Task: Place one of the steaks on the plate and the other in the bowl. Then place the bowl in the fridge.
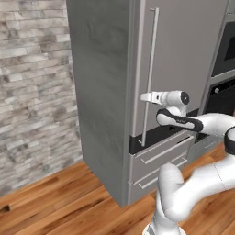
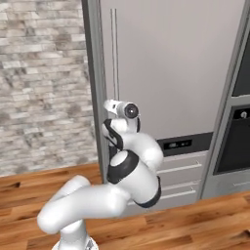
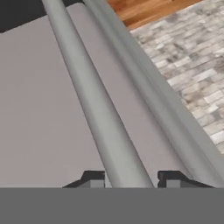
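The tall grey fridge [image 1: 103, 92] [image 2: 171, 73] stands with its door shut. My gripper [image 1: 146, 97] [image 2: 108, 105] [image 3: 131, 179] is at the long vertical handle [image 1: 151, 55] [image 2: 115, 49] [image 3: 87, 87], about two thirds of the way down it. In the hand view the bar runs between my two fingertips [image 3: 94, 179], with a thin gap showing on the right side, so the jaws stand slightly open around it. The steaks, the plate and the bowl are out of view.
Fridge drawers [image 1: 160, 156] [image 2: 183, 168] sit just below my hand. A dark built-in oven [image 1: 222, 92] [image 2: 234, 146] stands right of the fridge. A stone wall [image 1: 32, 92] [image 2: 44, 83] rises on the left, over wooden floor [image 1: 59, 202] [image 2: 195, 229].
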Tool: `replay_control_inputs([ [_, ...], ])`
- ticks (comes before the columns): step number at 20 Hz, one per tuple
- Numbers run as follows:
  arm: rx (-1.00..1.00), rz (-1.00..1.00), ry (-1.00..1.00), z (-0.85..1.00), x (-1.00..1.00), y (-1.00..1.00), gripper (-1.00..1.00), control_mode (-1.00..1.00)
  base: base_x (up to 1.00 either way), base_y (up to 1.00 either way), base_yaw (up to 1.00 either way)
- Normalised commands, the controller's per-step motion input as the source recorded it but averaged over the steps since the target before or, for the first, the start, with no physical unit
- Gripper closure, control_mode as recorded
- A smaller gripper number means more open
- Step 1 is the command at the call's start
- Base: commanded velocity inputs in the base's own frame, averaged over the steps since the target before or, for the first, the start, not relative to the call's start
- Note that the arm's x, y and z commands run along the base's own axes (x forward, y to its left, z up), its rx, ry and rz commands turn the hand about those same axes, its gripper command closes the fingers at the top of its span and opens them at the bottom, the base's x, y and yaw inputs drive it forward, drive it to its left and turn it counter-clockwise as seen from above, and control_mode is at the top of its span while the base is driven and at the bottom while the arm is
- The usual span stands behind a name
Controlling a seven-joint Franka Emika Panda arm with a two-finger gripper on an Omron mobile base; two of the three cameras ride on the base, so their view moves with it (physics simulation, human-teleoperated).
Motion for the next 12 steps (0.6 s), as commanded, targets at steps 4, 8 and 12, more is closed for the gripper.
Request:
replay_control_inputs([
  [4,-0.23,-0.13,0.50,0.36,0.15,-0.13,1.00,-1.00,0.00,0.00,0.00],
  [8,-0.20,-0.15,0.45,0.22,0.03,-0.43,1.00,-1.00,0.00,0.00,0.00],
  [12,-0.17,-0.17,0.39,0.03,0.00,-0.67,1.00,-1.00,0.00,0.00,0.00],
])
